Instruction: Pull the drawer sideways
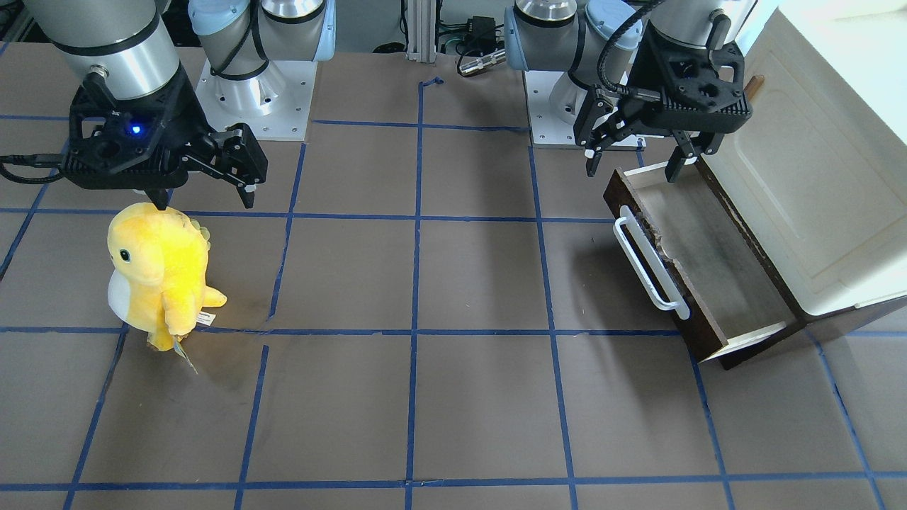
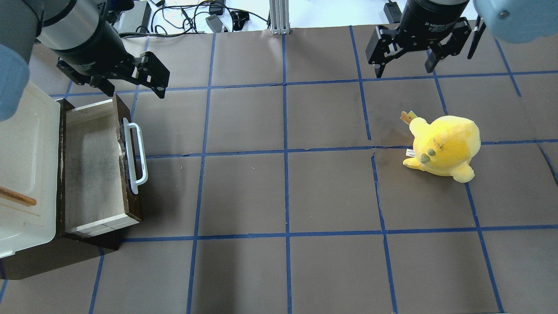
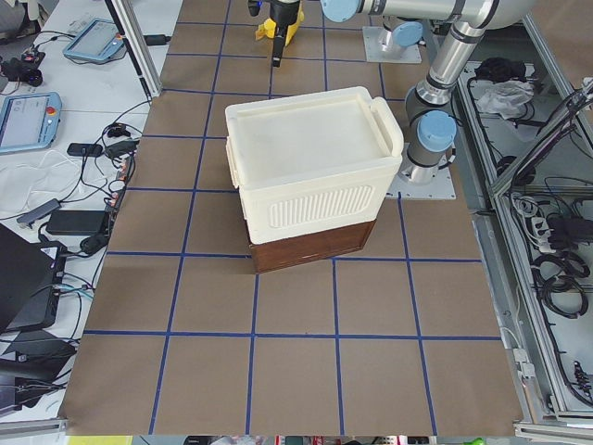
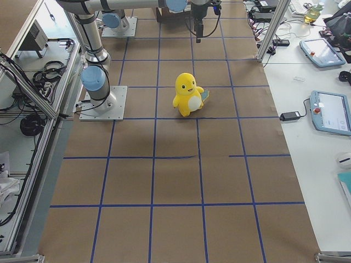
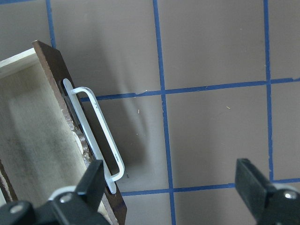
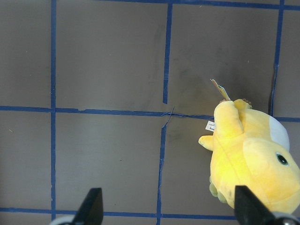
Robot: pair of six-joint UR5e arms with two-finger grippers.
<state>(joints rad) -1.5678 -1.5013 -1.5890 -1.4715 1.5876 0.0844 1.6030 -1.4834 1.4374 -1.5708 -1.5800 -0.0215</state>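
The drawer [image 1: 712,248] stands pulled out of the cabinet's bottom. It has a dark brown front, a long white bar handle [image 1: 650,259] and a greyish, empty inside [image 2: 91,161]. My left gripper [image 1: 633,168] is open and empty. It hovers above the end of the drawer front nearest the robot in the overhead view [image 2: 134,89], touching nothing. The left wrist view shows the handle [image 5: 96,136] just above the left finger. My right gripper [image 2: 403,69] is open and empty, far off, above the table beside a plush toy.
A cream cabinet [image 1: 815,177] with a small brown wooden handle [image 2: 17,197] sits over the drawer at the table's left end. A yellow plush toy [image 2: 442,146] stands on the right half. The brown table [image 2: 283,196] has a blue tape grid.
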